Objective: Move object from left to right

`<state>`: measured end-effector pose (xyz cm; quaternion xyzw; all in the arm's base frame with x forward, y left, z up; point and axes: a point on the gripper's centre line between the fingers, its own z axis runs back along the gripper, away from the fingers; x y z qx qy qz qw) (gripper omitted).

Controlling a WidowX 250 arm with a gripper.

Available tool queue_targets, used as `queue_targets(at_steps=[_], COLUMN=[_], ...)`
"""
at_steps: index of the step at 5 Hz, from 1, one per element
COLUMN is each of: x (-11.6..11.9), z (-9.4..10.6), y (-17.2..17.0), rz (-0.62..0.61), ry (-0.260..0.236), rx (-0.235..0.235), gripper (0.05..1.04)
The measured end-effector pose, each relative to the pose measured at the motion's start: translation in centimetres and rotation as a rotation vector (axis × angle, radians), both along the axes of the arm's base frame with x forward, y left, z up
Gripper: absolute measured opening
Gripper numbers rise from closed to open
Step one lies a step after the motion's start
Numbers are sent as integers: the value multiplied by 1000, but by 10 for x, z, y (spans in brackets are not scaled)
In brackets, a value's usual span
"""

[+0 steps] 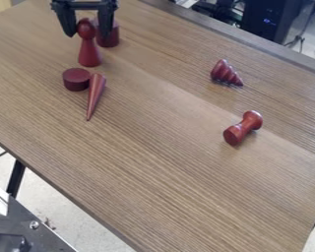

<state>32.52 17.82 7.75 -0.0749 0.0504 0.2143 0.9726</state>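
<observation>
At the upper left of the camera view hangs the gripper [88, 35], open, its two fingers pointing down and spread apart. A red pawn-shaped piece [89, 53] stands upright on the table, its round head showing between the fingers with a gap only on the right. Behind the right finger, a red cylinder [110, 39] is partly hidden. Below the pawn are a short dark red disc [76, 79] and a slim red cone [95, 93] lying on its side with its tip toward the camera.
On the right half of the wooden table [167, 162] lie a ridged red cone [224, 73] and a red dumbbell-shaped piece [243, 128]. A grey border runs along the table's far edge. Metal equipment [28, 226] stands at the lower left, off the table.
</observation>
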Motion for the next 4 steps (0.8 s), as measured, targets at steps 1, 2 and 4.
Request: queue_targets(at_steps=[1, 2, 4], x=[3, 7, 9], z=[-1, -7, -8], y=[0, 3, 3], rz=[-14, -21, -14], ry=[-7, -8, -16], rx=[-1, 8, 22], gripper=[963, 684, 578])
